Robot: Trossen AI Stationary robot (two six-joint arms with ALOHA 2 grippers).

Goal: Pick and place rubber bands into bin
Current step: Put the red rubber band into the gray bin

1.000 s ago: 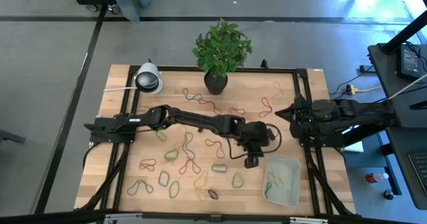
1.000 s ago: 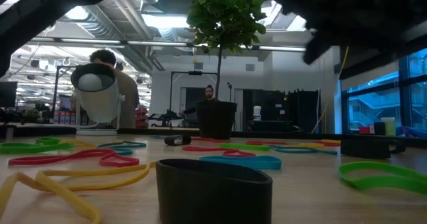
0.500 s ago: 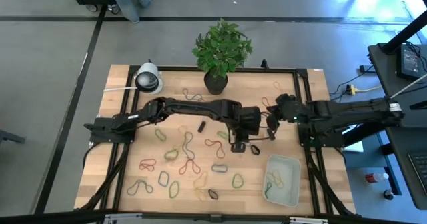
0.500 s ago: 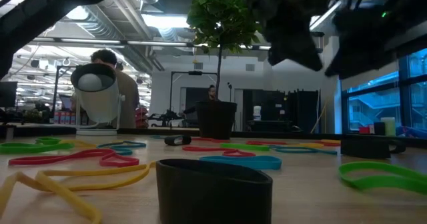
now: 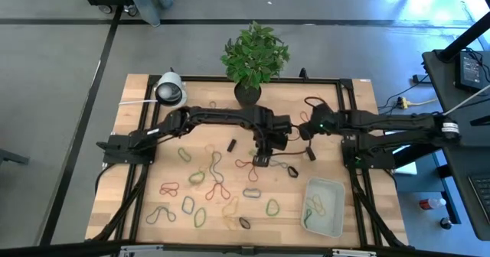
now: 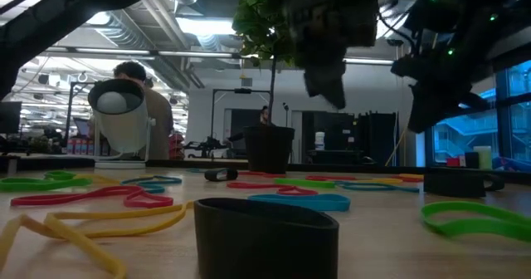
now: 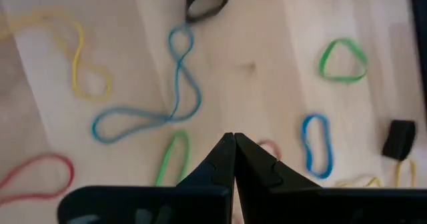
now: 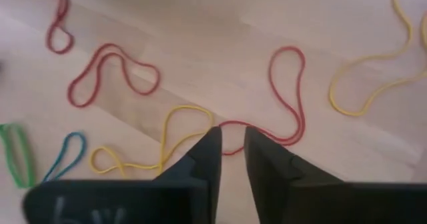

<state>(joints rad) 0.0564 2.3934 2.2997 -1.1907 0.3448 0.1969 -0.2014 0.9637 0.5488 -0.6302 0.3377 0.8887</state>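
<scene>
1. Both arms have been swung toward the middle of the desk [image 5: 153, 203] since a second ago, when the left arm reached toward the bin and the right arm was folded at the right edge.
2. On the desk's back edge a potted plant [image 5: 253, 58] is seen, and a white lamp [image 5: 170, 90] sits at the back left corner.
3. Near the front right corner the bin [image 5: 325, 206] is found, with a few bands inside.
4. At mid-desk the left end effector [image 5: 260, 159] is held with its fingers [image 7: 223, 159] pressed together, nothing between them.
5. Just right of it, the right end effector [image 5: 303, 128] is seen slightly spread above a red band [image 8: 290, 94].
6. Rubber bands [image 5: 200, 188] are scattered mostly over the front left of the desk.
</scene>
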